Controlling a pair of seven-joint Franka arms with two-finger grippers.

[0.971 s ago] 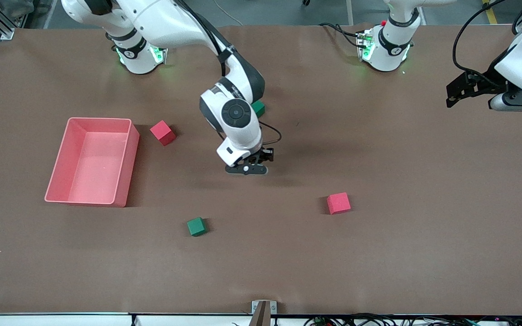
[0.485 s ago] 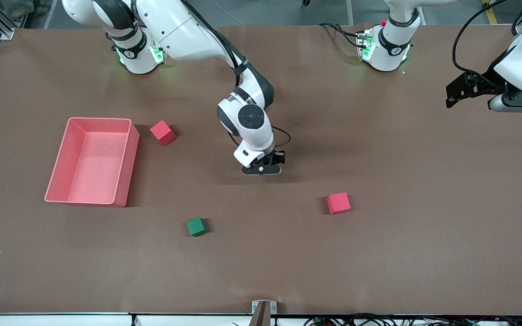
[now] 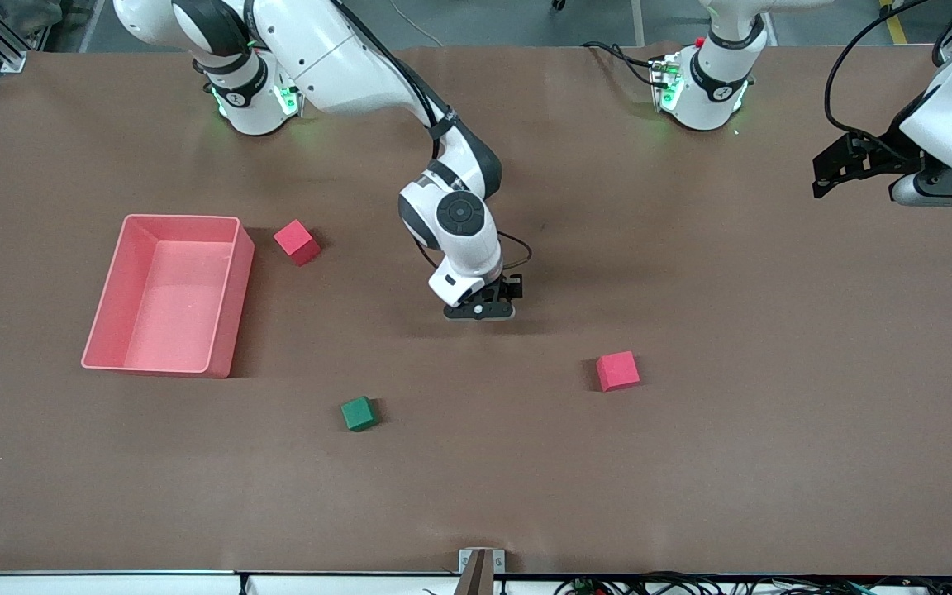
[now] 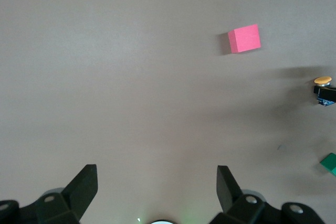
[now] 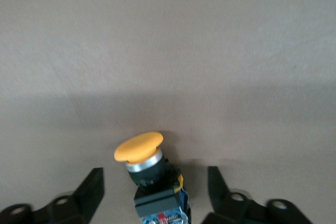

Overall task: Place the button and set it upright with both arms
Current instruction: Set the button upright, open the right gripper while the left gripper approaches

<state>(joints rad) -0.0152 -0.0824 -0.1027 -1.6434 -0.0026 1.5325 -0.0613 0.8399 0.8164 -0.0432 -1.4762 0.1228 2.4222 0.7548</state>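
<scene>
The button, with its orange cap and black boxy body, rests on the brown table between the fingers of my right gripper. That gripper is open, with a gap on each side of the button, and the cap points away from the wrist. In the front view the right gripper sits low over the middle of the table and hides the button. The button also shows at the edge of the left wrist view. My left gripper is open and empty. The left arm waits raised at its own end of the table.
A pink bin stands toward the right arm's end, with a red cube beside it. A second red cube and a green cube lie nearer the front camera than the right gripper.
My right gripper shifted slightly toward the left arm's end, lowered, and opened, letting go of the button. The left arm has stayed still.
</scene>
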